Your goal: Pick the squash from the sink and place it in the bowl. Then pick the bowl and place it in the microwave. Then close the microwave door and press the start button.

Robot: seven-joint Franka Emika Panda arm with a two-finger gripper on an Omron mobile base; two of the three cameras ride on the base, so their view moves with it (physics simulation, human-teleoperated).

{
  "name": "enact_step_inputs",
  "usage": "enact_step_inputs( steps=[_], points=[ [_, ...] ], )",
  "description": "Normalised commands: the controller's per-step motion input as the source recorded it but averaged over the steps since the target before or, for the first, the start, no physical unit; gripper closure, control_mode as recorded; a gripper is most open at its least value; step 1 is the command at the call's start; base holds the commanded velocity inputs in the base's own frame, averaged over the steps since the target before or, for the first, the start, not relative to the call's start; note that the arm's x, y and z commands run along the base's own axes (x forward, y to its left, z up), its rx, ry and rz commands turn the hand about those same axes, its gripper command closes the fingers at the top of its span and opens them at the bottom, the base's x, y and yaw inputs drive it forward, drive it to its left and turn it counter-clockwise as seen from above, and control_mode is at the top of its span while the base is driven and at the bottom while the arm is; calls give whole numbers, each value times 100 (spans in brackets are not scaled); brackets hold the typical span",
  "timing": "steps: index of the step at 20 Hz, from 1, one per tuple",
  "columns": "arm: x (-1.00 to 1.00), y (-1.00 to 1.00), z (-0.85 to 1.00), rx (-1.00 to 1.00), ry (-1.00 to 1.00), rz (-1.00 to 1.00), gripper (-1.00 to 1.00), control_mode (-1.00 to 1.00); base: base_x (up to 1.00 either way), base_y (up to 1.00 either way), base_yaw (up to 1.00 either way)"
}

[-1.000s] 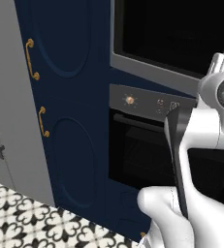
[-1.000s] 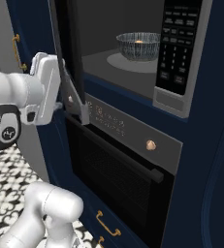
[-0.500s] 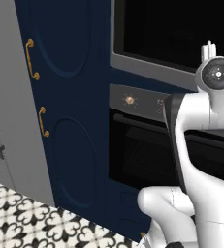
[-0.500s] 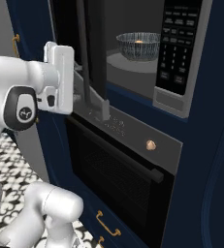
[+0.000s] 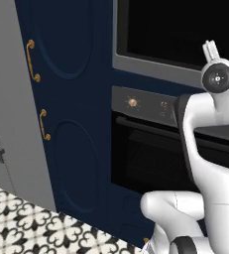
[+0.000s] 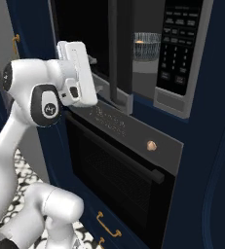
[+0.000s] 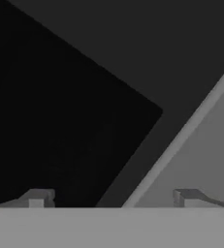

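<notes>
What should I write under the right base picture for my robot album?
Robot arm pushing the microwave door shut, bowl inside.

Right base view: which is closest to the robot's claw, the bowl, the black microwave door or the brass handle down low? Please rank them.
From the gripper, which is open:
1. The microwave door, just right of it, seen at a slant.
2. The bowl, farther right, inside the microwave.
3. The brass handle, far below, near the floor.

The two fingertips (image 7: 36, 197) stood wide apart, right up close to the black microwave door (image 7: 60, 106) with its grey edge
</notes>
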Motion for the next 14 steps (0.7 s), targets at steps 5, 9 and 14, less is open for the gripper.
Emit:
enact_step_inputs(
  steps=[5,9,14],
  points=[
    [35,-37,0,-27,8,5,-100,-100,0,0,0],
    [35,-47,0,-16,12,4,-100,-100,0,0,0],
    [41,-38,0,-10,12,2,-100,-100,0,0,0]
  ],
)
